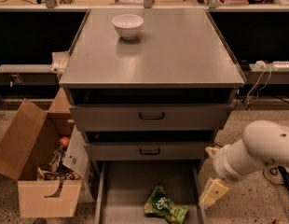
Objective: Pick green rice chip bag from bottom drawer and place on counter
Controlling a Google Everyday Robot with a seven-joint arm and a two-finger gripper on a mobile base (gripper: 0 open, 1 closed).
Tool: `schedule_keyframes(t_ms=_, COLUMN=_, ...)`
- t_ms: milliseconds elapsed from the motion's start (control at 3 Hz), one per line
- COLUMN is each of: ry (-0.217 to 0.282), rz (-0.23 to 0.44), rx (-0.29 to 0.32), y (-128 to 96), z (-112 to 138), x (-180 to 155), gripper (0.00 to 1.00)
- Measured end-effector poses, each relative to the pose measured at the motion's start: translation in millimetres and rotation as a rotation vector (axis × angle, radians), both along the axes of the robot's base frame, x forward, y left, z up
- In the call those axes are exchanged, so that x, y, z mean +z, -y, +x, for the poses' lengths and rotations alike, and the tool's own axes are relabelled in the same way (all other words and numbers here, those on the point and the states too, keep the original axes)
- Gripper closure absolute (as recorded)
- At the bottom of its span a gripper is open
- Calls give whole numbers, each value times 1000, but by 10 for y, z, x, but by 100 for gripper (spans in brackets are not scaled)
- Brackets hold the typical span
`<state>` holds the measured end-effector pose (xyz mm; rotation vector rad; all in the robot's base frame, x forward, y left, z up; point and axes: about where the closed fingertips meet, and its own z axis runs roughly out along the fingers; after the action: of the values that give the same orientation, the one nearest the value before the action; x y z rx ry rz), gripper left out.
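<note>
The green rice chip bag lies flat on the floor of the open bottom drawer, towards its front right. My gripper hangs at the end of the white arm, just outside the drawer's right wall, to the right of the bag and a little above it. It holds nothing that I can see. The grey counter tops the drawer unit, and a white bowl stands near its back left.
Two shallower drawers with black handles are ajar above the open one. An open cardboard box full of clutter stands on the floor to the left. Cables and a power strip lie at the right. A bench with tools runs along the back.
</note>
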<state>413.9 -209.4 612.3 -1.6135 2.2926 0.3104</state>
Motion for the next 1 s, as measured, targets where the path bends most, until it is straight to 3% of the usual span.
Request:
schedule_keyframes(t_ms=333, ry=-15, rz=95, rx=-50, y=-131, z=12, x=-688, gripper=0)
schedule_keyframes(t_ms=1000, ry=-69, rz=211, rx=-98, y=-268, z=17, x=-1559, gripper=0)
